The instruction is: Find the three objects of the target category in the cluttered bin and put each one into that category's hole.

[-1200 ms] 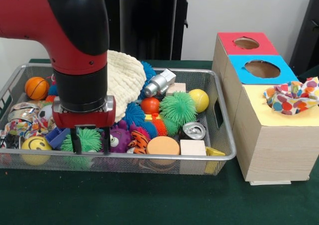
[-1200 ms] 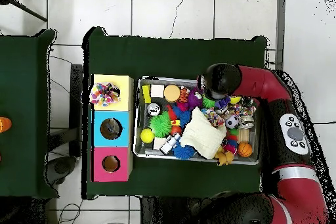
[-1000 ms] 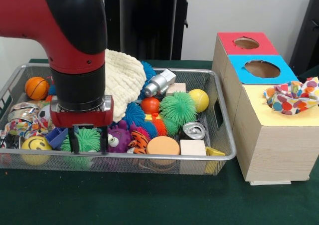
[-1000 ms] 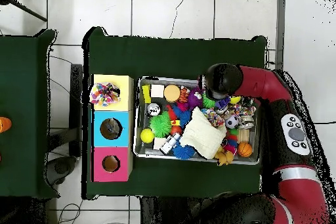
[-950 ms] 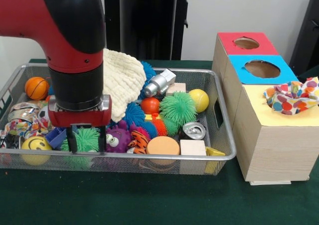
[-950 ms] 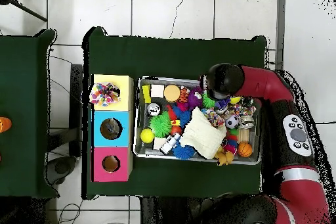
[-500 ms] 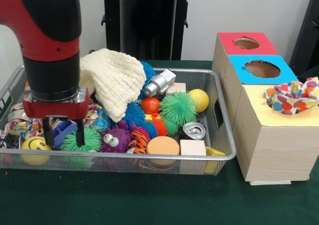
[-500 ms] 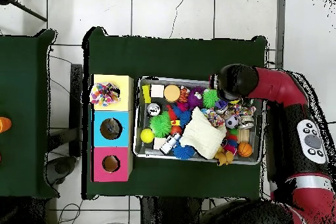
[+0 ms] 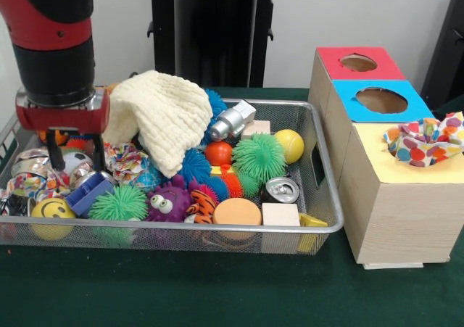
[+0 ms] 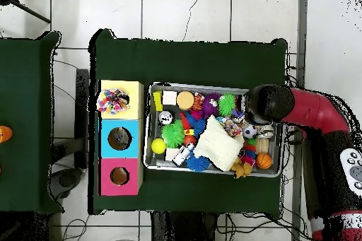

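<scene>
The wire bin [image 9: 319, 160] holds a jumble of toys. A cream knitted cloth [image 9: 163, 117] is heaped at its back middle, and a crumpled patterned cloth [image 9: 125, 159] lies beside it. A polka-dot cloth [image 9: 428, 142] sits in the yellow top of the wooden box [image 9: 391, 211]. My gripper [image 9: 75, 159] hangs open over the bin's left end, just above a blue block [image 9: 88, 193], with nothing between its fingers. In the overhead view the arm [image 10: 272, 104] covers the gripper at the bin's [image 10: 205, 85] right end.
A green spiky ball [image 9: 117, 204], a purple monster toy [image 9: 168, 202] and a yellow smiley ball [image 9: 49, 211] lie along the bin's front. The box also has a red-topped hole [image 9: 358, 62] and a blue-topped hole [image 9: 381, 100].
My gripper has risen and moved left, away from the green spiky ball, which stays in the bin. The fingers remain open and empty. The cream cloth is now uncovered.
</scene>
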Controlling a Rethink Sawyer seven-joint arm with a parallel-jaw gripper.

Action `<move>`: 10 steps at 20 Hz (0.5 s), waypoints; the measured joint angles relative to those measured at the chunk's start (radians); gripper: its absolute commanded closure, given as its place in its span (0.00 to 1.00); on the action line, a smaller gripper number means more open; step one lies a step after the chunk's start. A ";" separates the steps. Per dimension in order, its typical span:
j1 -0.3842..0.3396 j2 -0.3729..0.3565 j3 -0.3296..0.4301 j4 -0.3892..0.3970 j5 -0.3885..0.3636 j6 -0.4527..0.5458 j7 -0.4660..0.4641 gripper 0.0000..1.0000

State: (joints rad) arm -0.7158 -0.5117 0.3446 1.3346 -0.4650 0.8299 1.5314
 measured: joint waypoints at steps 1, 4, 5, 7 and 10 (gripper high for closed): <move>-0.013 -0.027 -0.004 0.062 -0.006 -0.017 0.000 0.00; -0.025 -0.051 -0.008 0.130 -0.020 -0.050 0.000 0.00; -0.027 -0.056 -0.010 0.146 -0.025 -0.061 0.000 0.00; -0.032 -0.064 -0.012 0.185 -0.040 -0.093 0.000 0.00; -0.037 -0.067 -0.014 0.225 -0.060 -0.134 0.000 0.00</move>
State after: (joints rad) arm -0.7526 -0.5784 0.3309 1.5596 -0.5255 0.6962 1.5314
